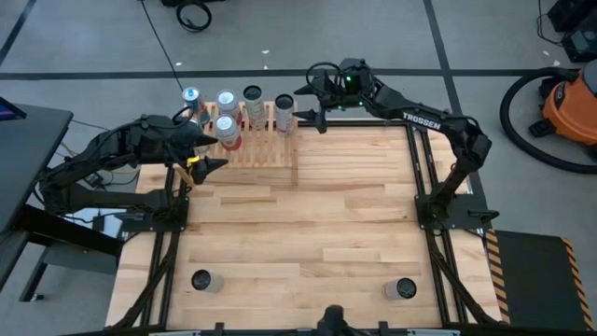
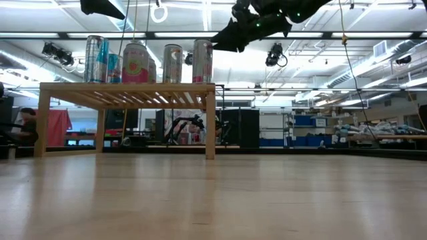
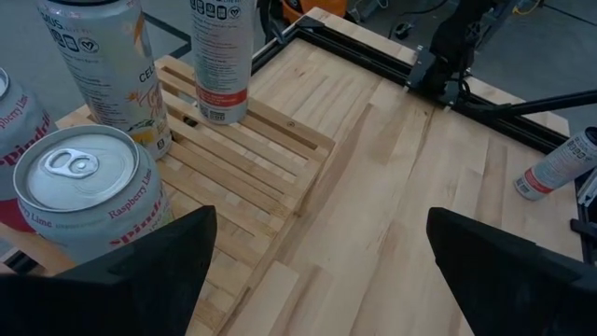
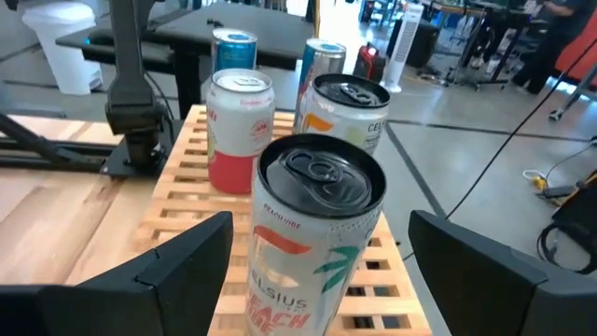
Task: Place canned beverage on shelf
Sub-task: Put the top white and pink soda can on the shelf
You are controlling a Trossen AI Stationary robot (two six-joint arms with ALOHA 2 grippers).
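Wood shelf [image 1: 252, 149] edge: cans [image 1: 284, 112] (five) | both grippers' jaws released | table [image 1: 308, 233]: cans (two).

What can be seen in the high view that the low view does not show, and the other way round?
Only the high view shows two cans standing on the near part of the table, one at the left and one at the right.

Only the low view shows the shelf's legs and the room behind the table.

Both show the shelf with cans standing on it, and the right hand, open, just right of the rightmost can.
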